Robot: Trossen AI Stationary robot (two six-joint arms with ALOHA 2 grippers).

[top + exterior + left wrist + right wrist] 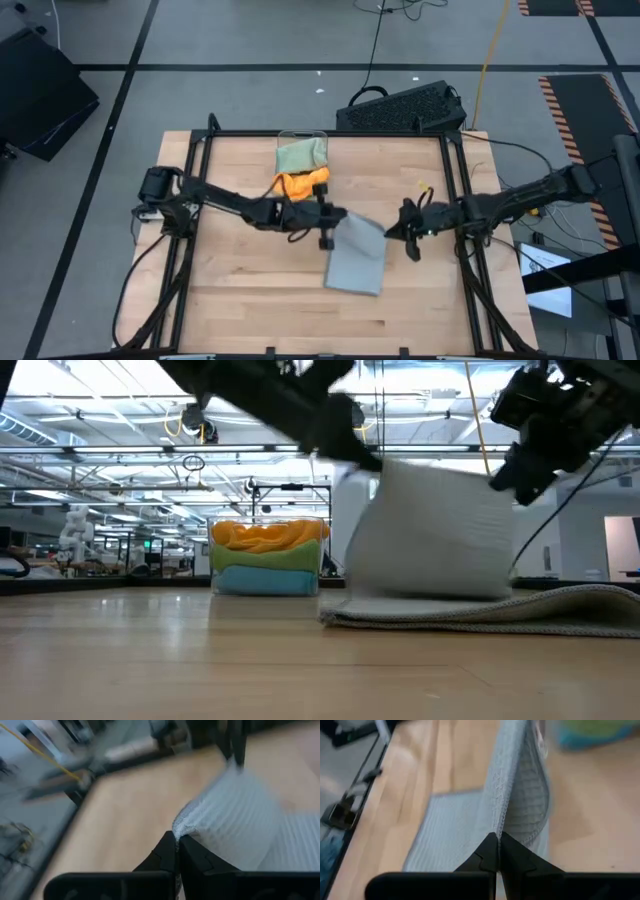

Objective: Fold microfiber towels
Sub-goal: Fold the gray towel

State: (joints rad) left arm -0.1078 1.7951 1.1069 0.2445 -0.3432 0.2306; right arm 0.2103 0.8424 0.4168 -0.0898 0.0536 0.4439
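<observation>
A light grey towel (356, 257) is held at mid-table (240, 300) between the left gripper (328, 226) and right gripper (398, 232); an orange towel (300, 182) is seen behind.

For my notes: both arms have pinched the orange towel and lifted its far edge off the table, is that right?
Not quite: the pinched towel is the light grey towel, not orange. The high view shows the orange towel in the clear bin. The left gripper and right gripper do lift its edge.

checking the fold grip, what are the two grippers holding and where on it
Both hold the light grey towel: the left gripper pinches one corner, the right gripper pinches its lifted edge.
</observation>
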